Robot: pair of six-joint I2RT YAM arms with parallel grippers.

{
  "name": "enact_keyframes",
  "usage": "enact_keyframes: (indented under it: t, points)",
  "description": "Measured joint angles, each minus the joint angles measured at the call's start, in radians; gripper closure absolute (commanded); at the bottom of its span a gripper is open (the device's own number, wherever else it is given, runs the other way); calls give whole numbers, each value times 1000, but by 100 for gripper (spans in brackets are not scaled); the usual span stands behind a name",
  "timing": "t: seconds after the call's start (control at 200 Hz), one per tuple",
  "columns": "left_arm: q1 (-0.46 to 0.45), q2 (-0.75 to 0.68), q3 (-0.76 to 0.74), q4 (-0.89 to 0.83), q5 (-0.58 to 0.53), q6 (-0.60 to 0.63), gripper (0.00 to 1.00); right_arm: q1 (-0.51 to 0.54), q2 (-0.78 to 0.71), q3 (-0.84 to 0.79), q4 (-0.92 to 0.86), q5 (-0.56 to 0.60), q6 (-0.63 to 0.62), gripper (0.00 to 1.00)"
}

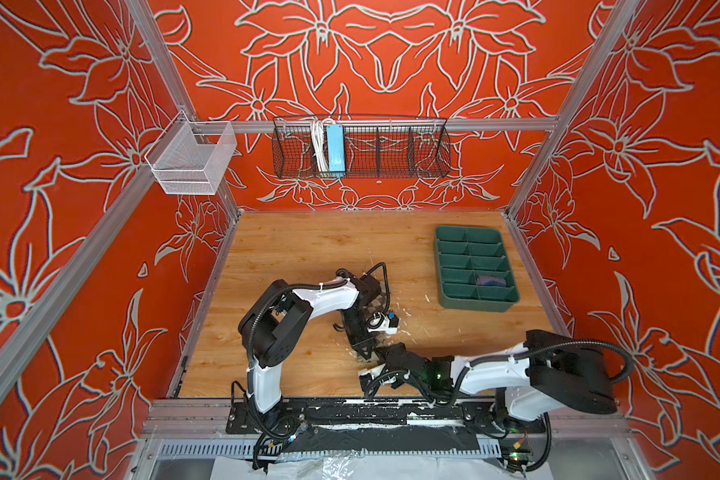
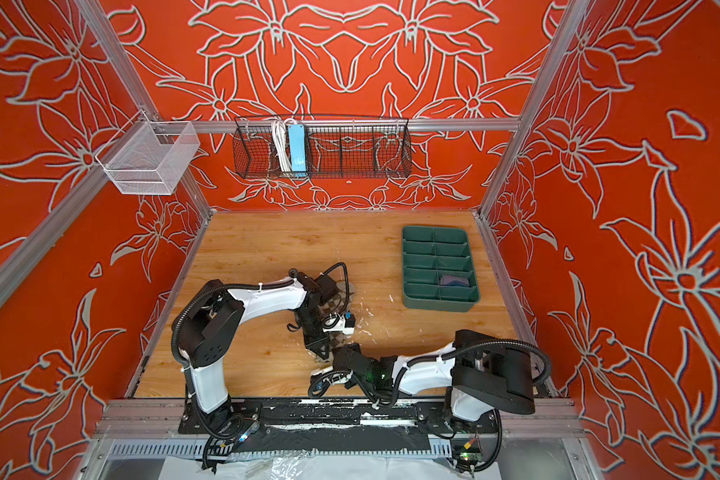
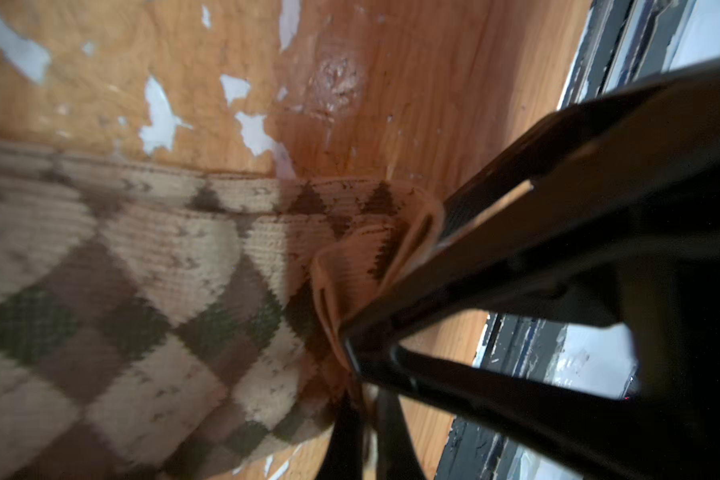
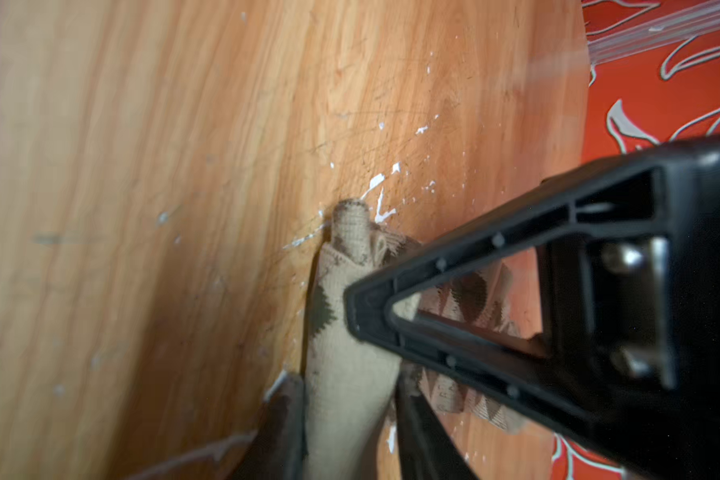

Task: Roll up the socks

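Wood-grain laminate worktop (image 1: 300, 249) carries everything. Dark green plastic divided tray (image 1: 438, 266) sits far right, well apart from the arms. Its right column, second compartment from the near end, holds a bundled purple sock (image 1: 492, 281) with navy showing, so I read that one as rolled and stowed. White-and-black left arm (image 1: 325, 297) reaches over and down at mid-worktop, and the matching right arm (image 1: 495, 370) comes in low from the right; they meet just beside each other. Between and under them is the soft beige sock (image 3: 142, 270) with olive-brown argyle diamonds. It lies mostly flat on the worktop, and in a top view only a scrap of pattern (image 2: 329, 307) shows past the left wrist. Left tool (image 3: 346, 338) has its jaws together, pinching a doubled-over edge at one end of the beige sock, probably to anchor the fold so the roll has a core. Right tool (image 4: 325, 357) has its jaws part-way apart around a tight tube of the same fabric. Both sides look to be touching it, so I judge it clamped on the rolled end. Both tools work the same end, which suits one holding while the other turns. Rolling is barely begun, with most of the length unrolled. The fabric is limp, so I'd expect the core to spring loose if either grip lets go. White chips (image 4: 377, 183) scar the laminate beside the roll.
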Motion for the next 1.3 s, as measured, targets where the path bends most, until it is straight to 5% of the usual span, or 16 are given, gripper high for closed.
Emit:
enact_keyframes:
  t: [0.22, 0.415, 0.555, 0.941, 1.126, 1.301]
  points:
    - [0, -2, -2, 3, -11, -1, 100, -6, 71, 58, -31, 0, 16, 100]
    - [0, -136, -67, 82, -63, -28, 73, -19, 77, 140, -188, -42, 68, 100]
    - [0, -380, -156, 208, -148, -61, 65, -48, 64, 208, -346, -151, 125, 100]
    - [1, -1247, -510, 592, -673, -113, 46, -217, 150, 454, -784, -584, 182, 100]
    - [1, -1517, -530, 579, -640, 20, 46, -292, 262, 587, -943, -741, 181, 100]
    - [-1, -1457, -463, 484, -544, 142, 48, -337, 358, 692, -1063, -835, 180, 100]
